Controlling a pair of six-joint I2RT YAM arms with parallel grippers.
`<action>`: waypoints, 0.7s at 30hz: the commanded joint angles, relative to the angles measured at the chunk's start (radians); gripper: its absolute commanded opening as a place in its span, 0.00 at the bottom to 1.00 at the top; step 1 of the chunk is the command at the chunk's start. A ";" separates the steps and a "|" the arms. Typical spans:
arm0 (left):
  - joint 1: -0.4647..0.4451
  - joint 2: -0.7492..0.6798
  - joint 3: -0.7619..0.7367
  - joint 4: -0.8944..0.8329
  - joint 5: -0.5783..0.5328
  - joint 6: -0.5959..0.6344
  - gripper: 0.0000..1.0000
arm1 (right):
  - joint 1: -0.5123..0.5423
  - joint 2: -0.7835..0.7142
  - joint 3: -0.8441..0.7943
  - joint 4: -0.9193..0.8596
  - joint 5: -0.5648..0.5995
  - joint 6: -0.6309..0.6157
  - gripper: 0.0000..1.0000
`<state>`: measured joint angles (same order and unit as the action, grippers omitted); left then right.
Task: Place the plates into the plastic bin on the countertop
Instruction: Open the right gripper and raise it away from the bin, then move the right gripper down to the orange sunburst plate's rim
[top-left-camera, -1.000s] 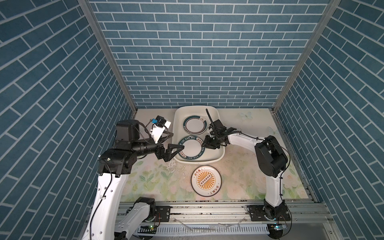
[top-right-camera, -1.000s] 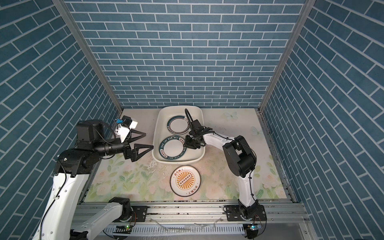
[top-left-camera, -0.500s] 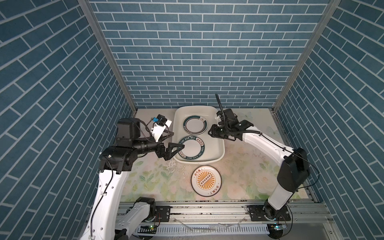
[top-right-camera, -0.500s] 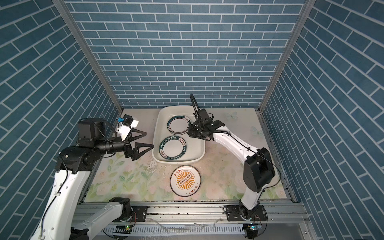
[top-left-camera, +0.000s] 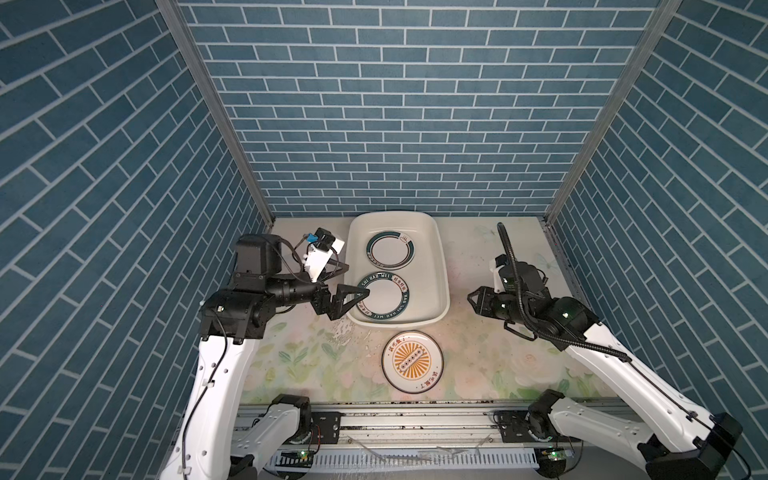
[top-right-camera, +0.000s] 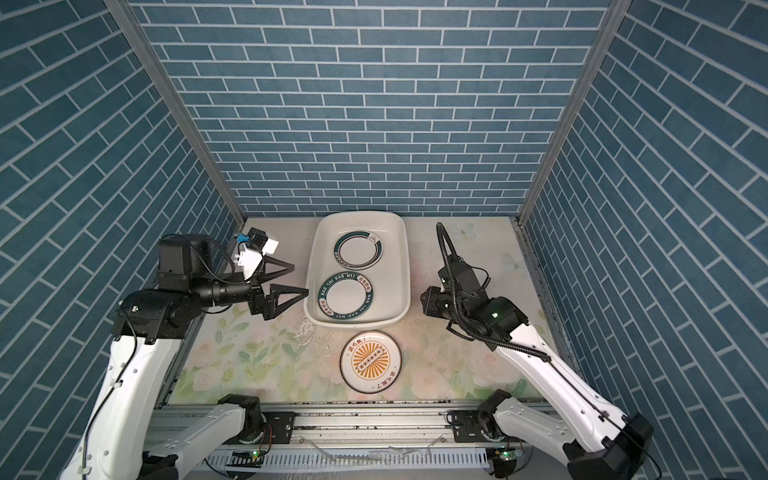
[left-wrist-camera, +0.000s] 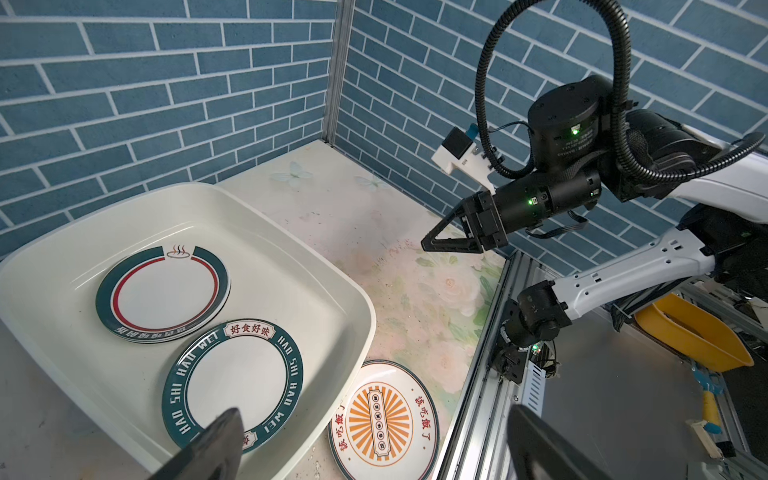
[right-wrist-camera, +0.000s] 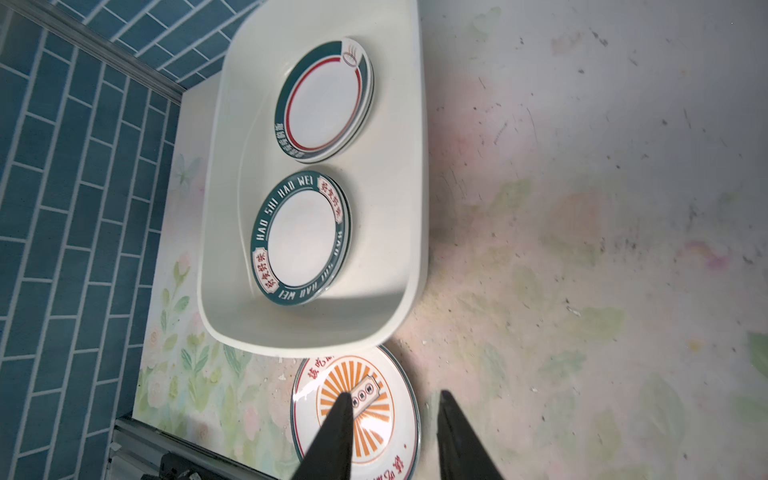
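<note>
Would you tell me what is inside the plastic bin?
In the plastic bin: two stacks, topped by an emblem plate and a lettered plate. Plates underneath are mostly covered.

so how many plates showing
3: round red-ringed teal plate at the cream plastic bin's far end, lettered teal plate nearer, orange sunburst plate on floral countertop. Stacks may hide more.

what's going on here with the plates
Plates are going into a cream-white rectangular plastic bin. A lettered teal-rimmed stack and a teal-and-red-rimmed stack sit inside. One round white plate with an orange sunburst lies on the floral countertop in front of it. Both robot hands are open and empty: the left hand beside the bin's left wall, the right hand off to its right.
</note>
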<state>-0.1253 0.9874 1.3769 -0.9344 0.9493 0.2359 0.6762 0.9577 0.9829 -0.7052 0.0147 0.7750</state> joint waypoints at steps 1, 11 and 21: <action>0.005 -0.013 -0.002 -0.035 0.021 0.006 1.00 | 0.007 -0.080 -0.079 -0.050 0.027 0.080 0.35; -0.008 -0.041 -0.079 -0.023 -0.012 -0.009 1.00 | 0.015 -0.111 -0.314 0.068 -0.121 0.146 0.36; -0.008 -0.038 -0.115 -0.011 -0.014 -0.047 1.00 | 0.033 -0.078 -0.510 0.348 -0.361 0.202 0.37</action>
<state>-0.1295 0.9367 1.2774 -0.9516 0.9329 0.2047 0.6975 0.8528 0.4995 -0.4740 -0.2493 0.9302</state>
